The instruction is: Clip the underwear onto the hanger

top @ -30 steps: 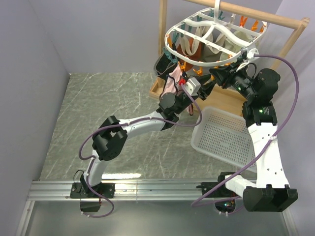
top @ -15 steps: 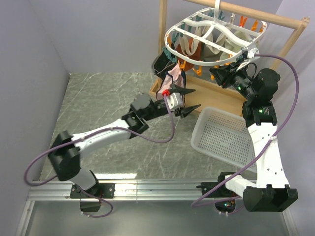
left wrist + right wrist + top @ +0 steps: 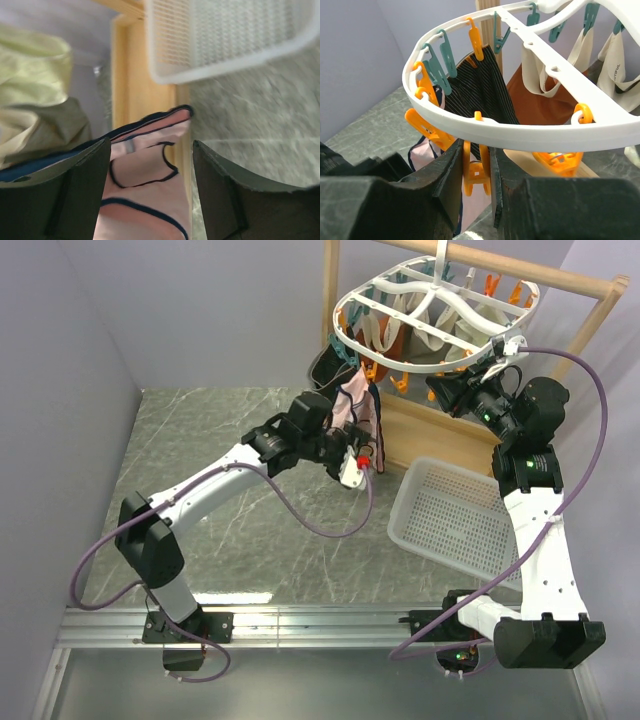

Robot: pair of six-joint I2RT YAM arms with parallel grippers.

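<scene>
Top view, hanger: We see the white oval hanger (image 3: 437,315) hung from the wooden rack (image 3: 590,287) at the far right of the table (image 3: 220,440).
Top view, underwear: The pale pink underwear (image 3: 352,408) hangs below the hanger's left rim, just beside a black garment (image 3: 325,365).
Top view, left gripper: The left gripper (image 3: 365,445) is at the lower edge of the underwear. From up here we cannot make out its jaws.
Top view, right gripper: The right gripper (image 3: 447,390) is raised to the hanger's near rim.
Top view, basket: A white mesh basket (image 3: 470,525) lies on the table in front of the rack, near the right arm.
Left wrist, jaws: We see them spread wide, with nothing pinched between them.
Left wrist, underwear: Pink fabric with navy edging shows in the gap beyond the fingertips, in front of the rack's wooden base, with the basket's rim above it.
Right wrist, jaws: They are drawn in on an orange peg (image 3: 476,175) that dangles from the hanger's rim, one finger on each side of it.
Right wrist, underwear: A pink patch with a navy edge shows low on the left, under another peg on the rim. We cannot tell whether that peg grips it.
Right wrist, other laundry: The black garment, finely striped, hangs from a peg next to a rust-brown garment (image 3: 540,102).
</scene>
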